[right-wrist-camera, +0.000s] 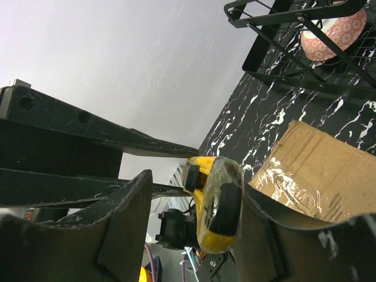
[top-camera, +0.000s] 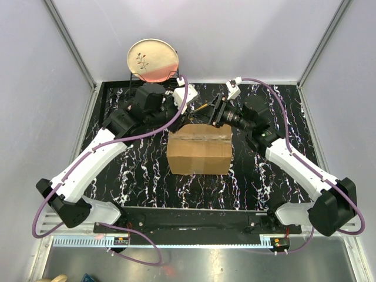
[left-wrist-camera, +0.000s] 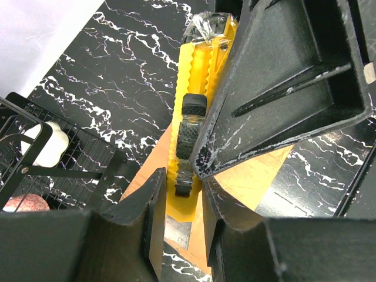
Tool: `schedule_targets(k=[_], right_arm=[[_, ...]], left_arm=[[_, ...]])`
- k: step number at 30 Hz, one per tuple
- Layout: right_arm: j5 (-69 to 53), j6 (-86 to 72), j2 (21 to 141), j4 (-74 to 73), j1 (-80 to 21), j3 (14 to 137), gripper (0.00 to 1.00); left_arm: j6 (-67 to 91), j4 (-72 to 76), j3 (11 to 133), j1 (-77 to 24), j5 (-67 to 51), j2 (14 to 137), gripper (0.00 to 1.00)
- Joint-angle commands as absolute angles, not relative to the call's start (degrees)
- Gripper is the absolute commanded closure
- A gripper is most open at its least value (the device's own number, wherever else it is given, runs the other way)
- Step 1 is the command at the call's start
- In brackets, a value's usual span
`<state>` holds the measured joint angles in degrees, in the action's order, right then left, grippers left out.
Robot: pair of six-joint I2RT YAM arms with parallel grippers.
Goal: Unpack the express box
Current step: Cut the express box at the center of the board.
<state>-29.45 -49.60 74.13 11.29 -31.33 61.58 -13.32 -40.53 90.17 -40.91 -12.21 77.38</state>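
Clenching the yellow knife (left-wrist-camera: 183, 76) in the left jaws above the taped box (top-camera: 198, 150), with the right jaws parted astride its slider (left-wrist-camera: 192, 106), probably to take the knife over.

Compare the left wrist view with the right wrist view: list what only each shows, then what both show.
Left wrist only: the black slider on the knife, its toothed yellow side, and a right finger over it. Right wrist only: the knife seen end-on, with a purple cable beyond it. Both: knife, box, wire rack, marbled table.
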Motion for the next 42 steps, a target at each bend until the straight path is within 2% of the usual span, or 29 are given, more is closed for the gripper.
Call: schedule_targets(k=[1, 7, 18, 20, 23, 24, 26, 27, 28, 30, 31, 34, 35, 36, 38, 42], right_arm=[[-28.48, -49.39, 74.35, 14.5, -30.94, 61.7, 0.42], [-28.39, -50.18, 75.85, 16.87, -31.03, 62.84, 0.44], [-27.6, -51.68, 77.08, 19.86, -31.03, 63.19, 0.53], [-28.12, -51.94, 77.34, 20.3, -31.03, 63.28, 0.57], [-29.0, -51.86, 77.52, 20.04, -31.03, 63.28, 0.68], [-29.44, -51.77, 77.43, 20.13, -31.03, 63.19, 0.79], [-29.97, -51.16, 76.65, 19.51, -30.94, 62.93, 0.88], [-29.97, -50.72, 76.21, 19.08, -30.94, 62.67, 0.97], [-29.8, -49.76, 75.85, 17.94, -31.02, 62.67, 1.0], [-28.66, -48.43, 74.45, 15.92, -30.94, 62.32, 1.0], [-28.39, -46.69, 73.66, 15.21, -31.02, 62.23, 1.0], [-25.85, -41.34, 71.99, 10.56, -31.03, 62.84, 1.0], [-24.53, -39.74, 71.46, 9.15, -31.03, 63.1, 1.0], [-21.3, -38.33, 70.93, 6.88, -31.03, 63.02, 1.0], [-17.07, -33.5, 69.35, 4.85, -31.03, 63.19, 1.0], [-2.42, -26.38, 69.34, 0.27, -31.03, 64.33, 1.0]], left_arm=[[-10.64, -37.71, 93.16, -41.83, -11.51, 77.52, 1.0], [-8.88, -39.11, 94.66, -43.15, -13.27, 77.87, 1.0], [-8.61, -40.52, 95.1, -44.82, -13.1, 77.7, 1.0], [-9.31, -40.52, 94.92, -45.17, -12.75, 77.7, 1.0], [-10.63, -40.34, 94.13, -45.35, -12.13, 77.35, 1.0], [-10.9, -40.25, 93.35, -45.35, -11.95, 77.34, 1.0], [-12.04, -39.99, 92.47, -45.35, -11.34, 76.91, 1.0], [-12.48, -39.9, 91.42, -45.35, -10.99, 76.82, 1.0], [-13.18, -39.64, 91.06, -45.35, -10.03, 76.38, 1.0], [-13.97, -39.64, 90.18, -45.35, -8.53, 75.94, 1.0], [-14.15, -39.73, 90.09, -45.35, -8.35, 75.33, 0.96], [-13.63, -42.79, 91.49, -45.0, -8.96, 74.01, 0.6], [-13.36, -43.59, 92.19, -44.74, -9.4, 73.48, 0.18], [-13.45, -45.86, 92.55, -44.13, -11.23, 73.04, 0.1], [-13.45, -47.54, 91.77, -42.9, -12.82, 70.94, 0.01], [-14.93, -50.97, 86.76, -39.65, -20.11, 67.42, 0.01]])
